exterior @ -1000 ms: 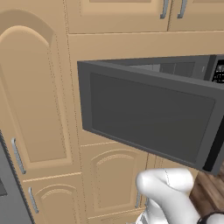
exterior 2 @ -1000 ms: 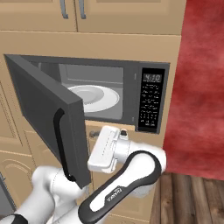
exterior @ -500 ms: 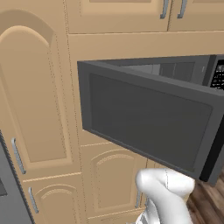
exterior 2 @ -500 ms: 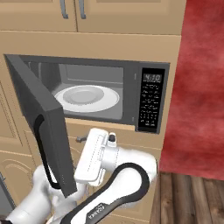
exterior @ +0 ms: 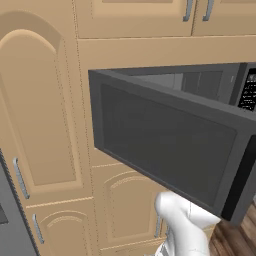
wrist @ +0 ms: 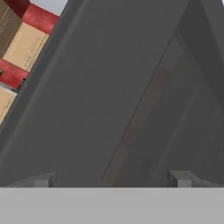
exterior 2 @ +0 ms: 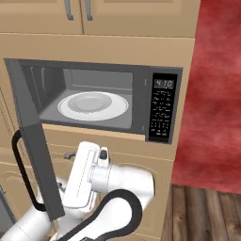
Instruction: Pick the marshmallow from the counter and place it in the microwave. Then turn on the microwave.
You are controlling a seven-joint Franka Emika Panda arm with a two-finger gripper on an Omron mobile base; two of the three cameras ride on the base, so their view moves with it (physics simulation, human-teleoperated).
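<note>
The microwave (exterior 2: 141, 89) is built into tan cabinets and its door (exterior 2: 35, 141) stands wide open to the left. Inside, a white round plate (exterior 2: 92, 104) lies on the floor of the cavity. I cannot make out the marshmallow, and the counter is out of view. My white hand (exterior 2: 84, 176) sits below the cavity, just right of the open door. In the hand view my gripper (wrist: 112, 179) is open, its fingertips (wrist: 43, 179) far apart, close against the door's dark inner face (wrist: 113, 96). Nothing is between the fingers.
The black button panel (exterior 2: 162, 110) with a lit display is on the microwave's right. From the left, the door's grey outer face (exterior: 165, 145) juts out over my arm (exterior: 182, 225). Tan cabinet doors (exterior: 45, 115) surround it, with a red wall (exterior 2: 216, 94) and wood floor (exterior 2: 207, 212) to the right.
The microwave door has swung further open to the left, uncovering the whole plate. My hand has moved left along with it, staying by the door's inner side.
</note>
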